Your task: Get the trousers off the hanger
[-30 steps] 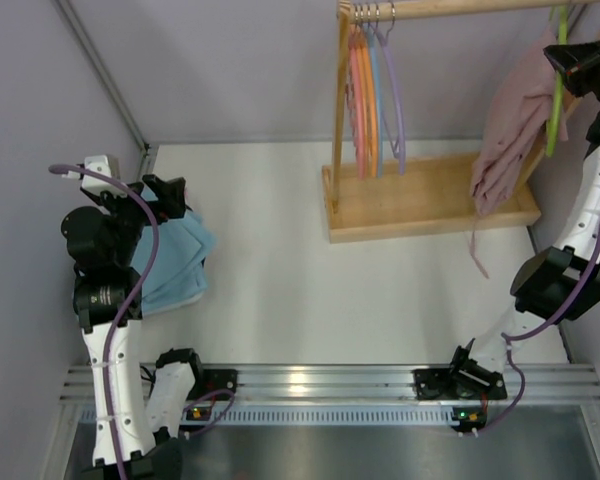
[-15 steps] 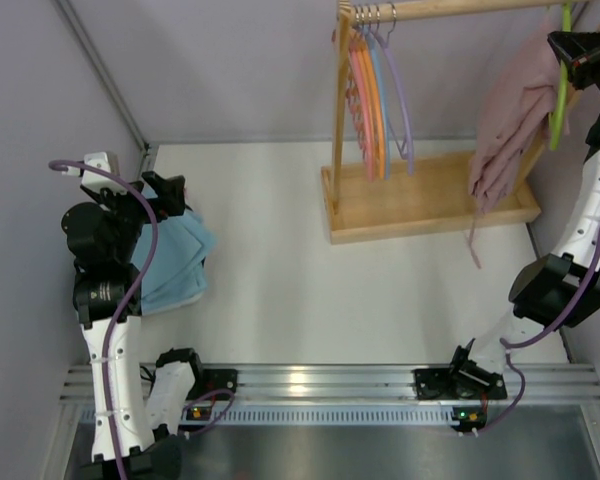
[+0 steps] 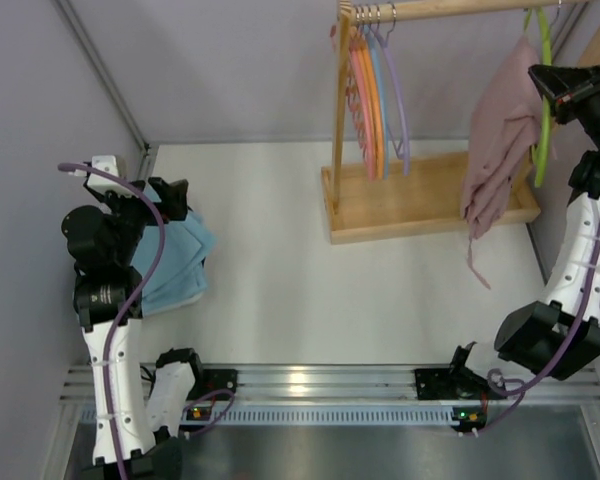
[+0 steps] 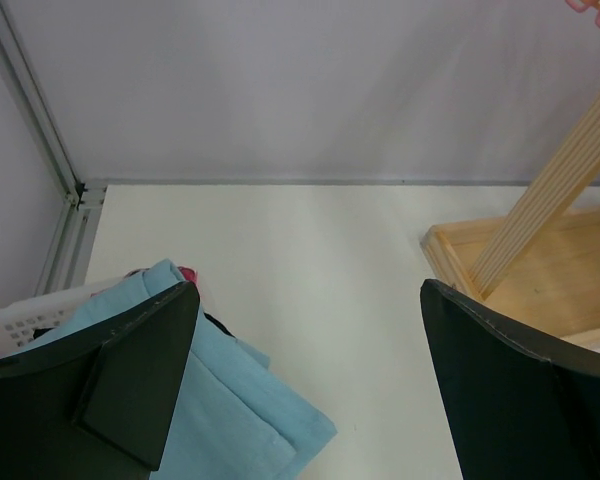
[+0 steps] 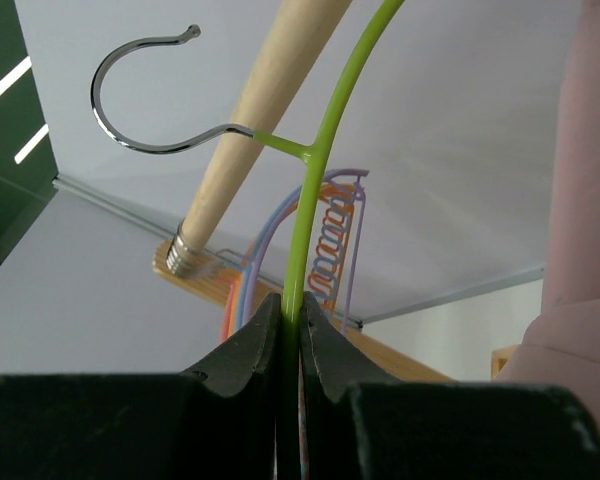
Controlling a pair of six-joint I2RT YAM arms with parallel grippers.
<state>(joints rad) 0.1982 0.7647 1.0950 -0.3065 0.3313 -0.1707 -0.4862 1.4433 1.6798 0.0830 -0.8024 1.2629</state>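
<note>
The right pincer (image 5: 290, 312) is pressed together on the thin lime-green plastic hanger (image 5: 325, 140), pinching its wire just below the neck, high at the right end of the round wooden rail (image 5: 260, 120). The hanger's silver metal hook (image 5: 130, 100) shows beside the rail; whether it rests on it I cannot tell. The dusty-pink trousers (image 3: 500, 140) are draped over that hanger, hanging in folds above the wooden rack base (image 3: 400, 205). A row of orange, blue and purple hangers (image 3: 375, 90) hangs further left. The left pincer (image 4: 310, 300) is spread wide and empty, above a folded light-blue cloth (image 4: 230, 420) at the left edge of the white table (image 3: 280, 250).
</note>
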